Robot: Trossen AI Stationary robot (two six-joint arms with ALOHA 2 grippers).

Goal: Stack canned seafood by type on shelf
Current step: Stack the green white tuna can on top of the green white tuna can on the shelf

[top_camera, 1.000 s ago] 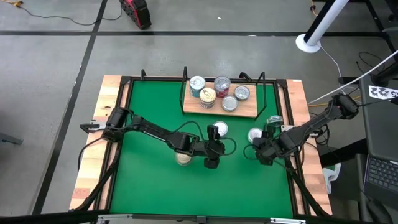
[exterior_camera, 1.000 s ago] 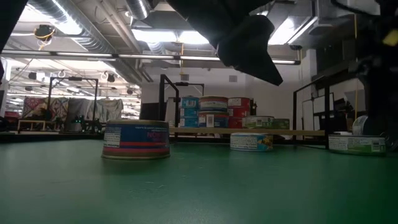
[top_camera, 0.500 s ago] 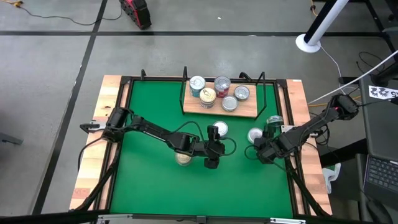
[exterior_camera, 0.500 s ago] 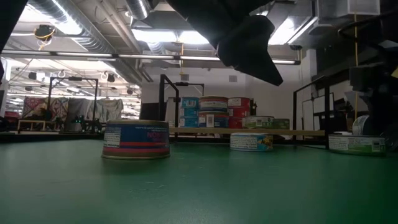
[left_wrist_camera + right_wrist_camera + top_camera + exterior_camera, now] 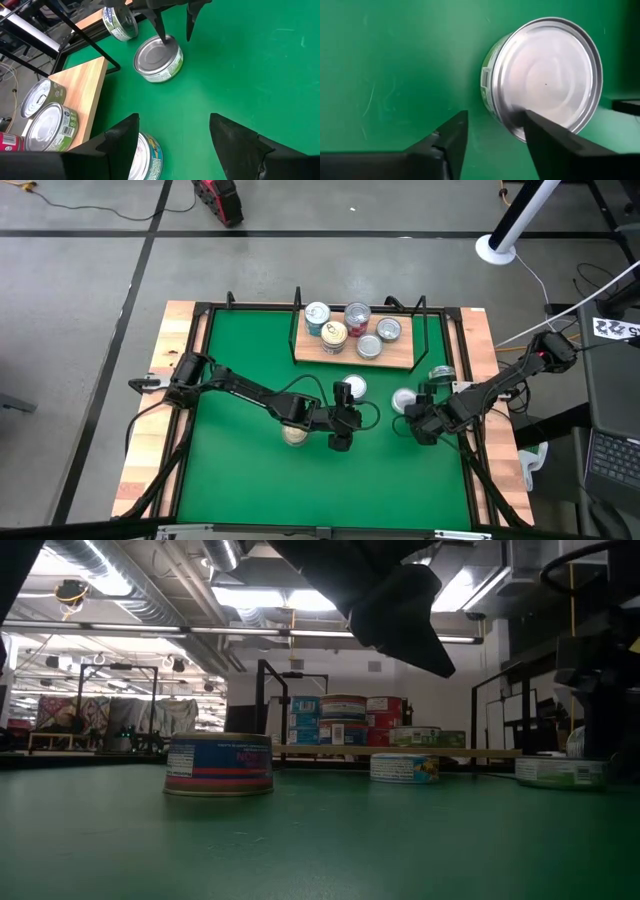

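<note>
A green-labelled tin [image 5: 545,80] with a silver lid sits flat on the green mat, also seen as the green tin [image 5: 404,400]. My right gripper [image 5: 492,130] stands over it pointing steeply down, open, astride the tin's rim. My left gripper [image 5: 352,418] hovers open at mid-table, pointing toward the right side, with nothing between its fingers. A teal-and-yellow tin [image 5: 352,387] lies beside it, and a red-and-blue tin [image 5: 220,764] lies under the left arm. The shelf [image 5: 400,360] at the far side carries several tins, some stacked. My right gripper comes at the green tin from above, slanting. One finger [image 5: 162,36] is down on the lid near its rim [image 5: 520,117]. The other finger [image 5: 445,140] stands outside the tin over the bare mat. The tin rests on the mat.
A second green tin [image 5: 441,373] stands by the black rail at the mat's right edge. Black wire rails frame the shelf. Pale wooden planks [image 5: 150,410] edge the mat. Open mat lies toward the near edge.
My right gripper has come down onto the green tin. The tin has slid a short way along the mat toward the table's left, staying flat.
</note>
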